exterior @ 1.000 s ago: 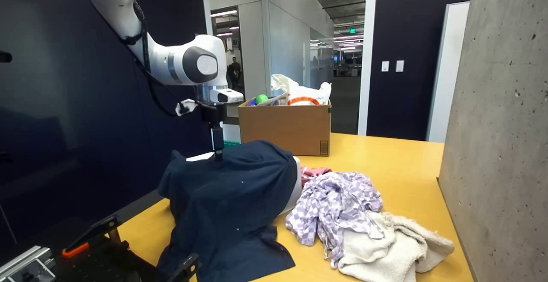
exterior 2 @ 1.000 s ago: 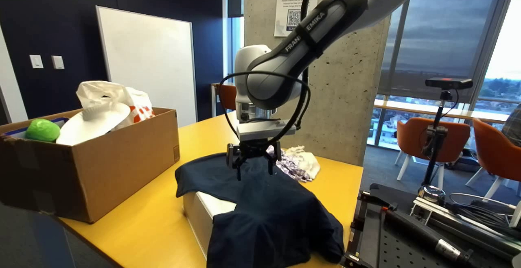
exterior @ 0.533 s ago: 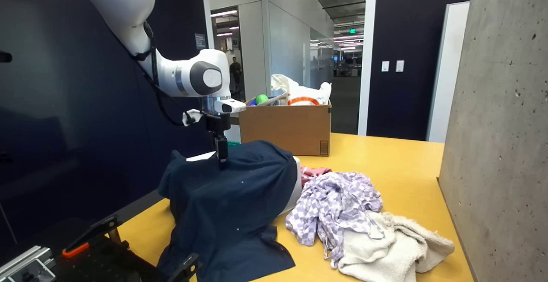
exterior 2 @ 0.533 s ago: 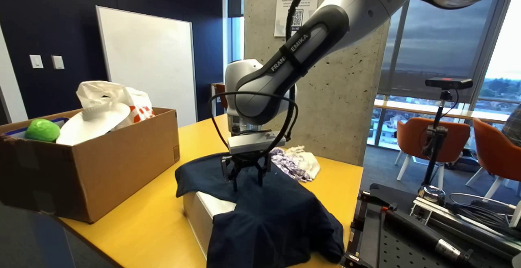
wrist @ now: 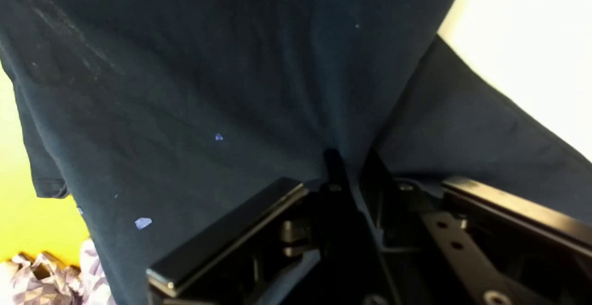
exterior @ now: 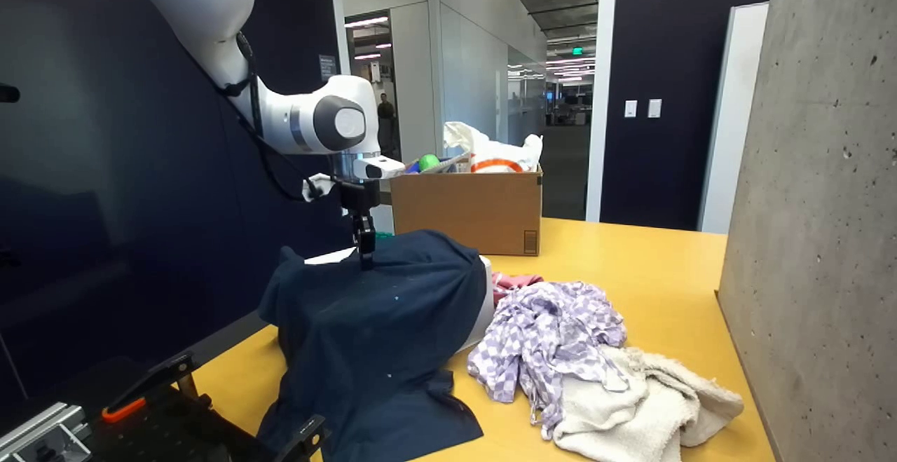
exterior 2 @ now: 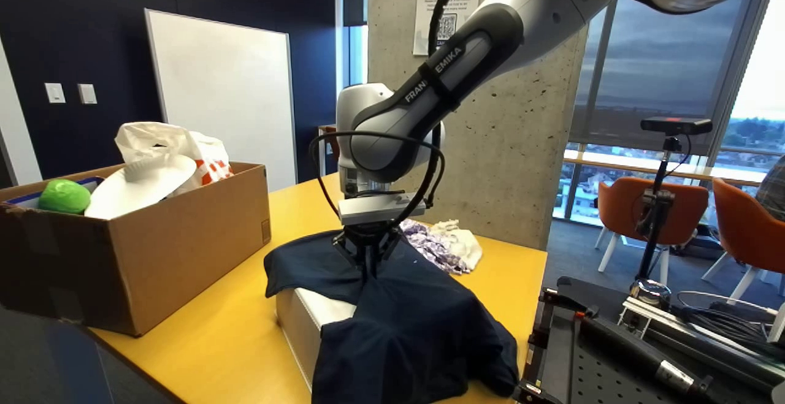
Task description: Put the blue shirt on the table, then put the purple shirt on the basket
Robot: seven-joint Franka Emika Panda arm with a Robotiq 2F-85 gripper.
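The dark blue shirt (exterior: pixel 378 329) drapes over a white basket (exterior 2: pixel 297 324), whose bare side shows in both exterior views, and hangs down onto the yellow table (exterior: pixel 645 266). My gripper (wrist: pixel 352 157) points down at the cloth on top of the basket. Its fingers (exterior 2: pixel 371 260) have come together, and in the wrist view the fabric creases run in between the fingertips, a fold pinched there. Beside the basket lies the crumpled purple shirt (exterior: pixel 543 329), checked purple and white; a corner of it also shows low at the left of the wrist view.
A cream towel (exterior: pixel 645 406) lies partly under the purple shirt, and a red cloth (exterior: pixel 515 281) sits behind it. The cardboard box (exterior: pixel 466 209), filled with bags and a green ball, stands beyond the basket. A concrete pillar (exterior: pixel 813 188) borders the table.
The gripper comes down onto the blue shirt, then rises very slightly. Its fingers go from wide apart to together on the cloth. The shirts and the basket stay in place.
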